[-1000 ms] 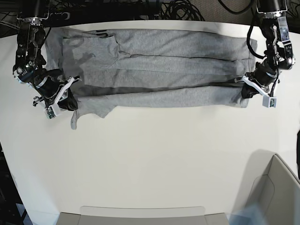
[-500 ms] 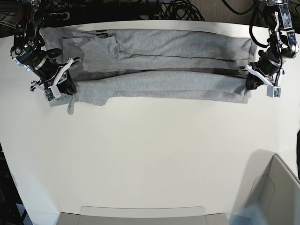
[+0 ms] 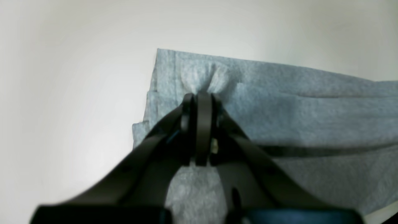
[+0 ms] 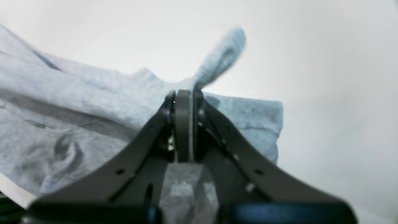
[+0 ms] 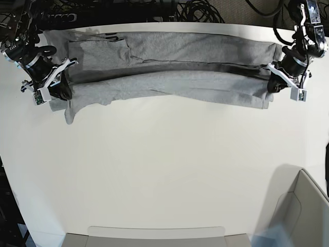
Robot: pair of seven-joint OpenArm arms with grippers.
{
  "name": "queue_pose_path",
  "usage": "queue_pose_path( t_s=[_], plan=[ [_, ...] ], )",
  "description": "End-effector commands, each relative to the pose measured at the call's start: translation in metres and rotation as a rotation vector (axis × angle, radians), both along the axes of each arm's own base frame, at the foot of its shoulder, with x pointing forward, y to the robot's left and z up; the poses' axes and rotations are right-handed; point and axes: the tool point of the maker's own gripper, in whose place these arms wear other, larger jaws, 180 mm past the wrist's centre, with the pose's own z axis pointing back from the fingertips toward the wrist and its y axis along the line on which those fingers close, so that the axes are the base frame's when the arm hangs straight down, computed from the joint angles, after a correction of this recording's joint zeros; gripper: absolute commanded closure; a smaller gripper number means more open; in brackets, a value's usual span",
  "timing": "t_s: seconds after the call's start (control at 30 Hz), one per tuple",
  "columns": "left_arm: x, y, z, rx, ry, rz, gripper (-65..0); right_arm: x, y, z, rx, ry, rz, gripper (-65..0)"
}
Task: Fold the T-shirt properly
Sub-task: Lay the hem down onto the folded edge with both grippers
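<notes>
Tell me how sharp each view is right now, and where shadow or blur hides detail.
Base view: evenly lit and sharp on the T-shirt; dim shadow in the lower right corner. Left wrist view: left tool soft, cloth fuzzy, corners darkened. Right wrist view: right tool fairly clear, but the cloth flap sticking up past it is blurred and the table washes out pale.

A white table (image 5: 164, 170) fills most of the base view. The grey T-shirt (image 5: 169, 67) lies on it as a long folded band across the upper part of the frame, near the far edge. A grey bin (image 5: 303, 206) sits at lower right.
</notes>
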Motion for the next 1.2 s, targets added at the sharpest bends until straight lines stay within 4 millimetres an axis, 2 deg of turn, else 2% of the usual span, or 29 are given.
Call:
queue_pose_path(
  t_s=[0.0,0.13,0.3,0.63,0.77,0.83,0.97,1.17],
  plan=[
    [0.002,0.009,0.010,0.024,-0.018,0.005,0.0,0.001,-0.002,0.008,-0.008,-0.027,0.007,0.0],
    [-0.007,0.022,0.015,0.044,-0.008,0.037,0.0,-0.013,-0.001,-0.003,-0.004,0.016,0.008,0.0],
    [-0.012,0.018,0.021,0.058,-0.011,0.020,0.0,-0.028,0.005,-0.005,-0.011,0.039,0.027,0.0],
    [-0.030,0.017,0.008,0.053,0.045,0.023,0.0,-0.050,0.006,-0.022,-0.024,0.114,0.025,0.0],
    [-0.036,0.017,-0.004,0.027,0.070,0.051,0.0,-0.055,-0.001,-0.032,-0.093,0.134,-0.005,0.0],
    [-0.040,0.020,-0.011,0.034,0.092,0.058,0.0,-0.055,0.005,-0.035,-0.082,0.125,0.000,0.0],
    [-0.045,0.011,-0.027,0.102,0.139,-0.002,0.0,-0.063,0.007,-0.054,-0.048,0.167,-0.003,0.0],
    [-0.049,0.004,-0.035,0.113,0.152,0.007,0.0,-0.061,0.006,-0.058,-0.023,0.154,-0.015,0.0]
  ],
)
